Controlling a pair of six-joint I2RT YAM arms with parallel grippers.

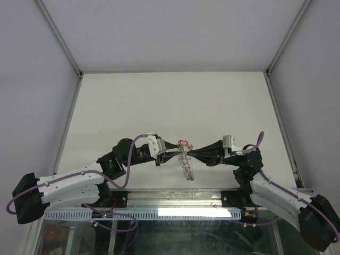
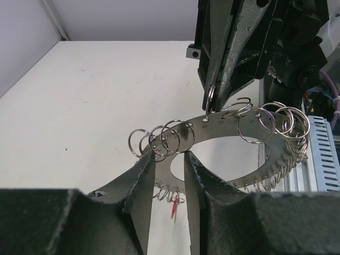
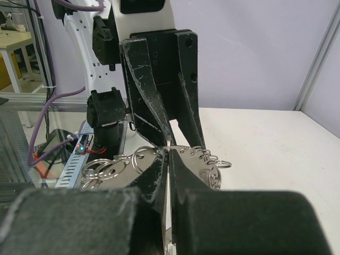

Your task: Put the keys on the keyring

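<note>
While the left claw [image 2: 170,158] reaches for the keyring [image 2: 215,130] above the table [image 1: 159,101], the right claw [image 2: 212,103] pinches its far edge.

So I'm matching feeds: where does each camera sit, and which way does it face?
Top external: above, behind the robot, facing down at the table; left arm and right arm show, left gripper and right gripper meeting at the keyring.
Left wrist: past its own fingers toward the right gripper.
Right wrist: past its own fingers toward the left gripper.
Shared: keyring.
</note>
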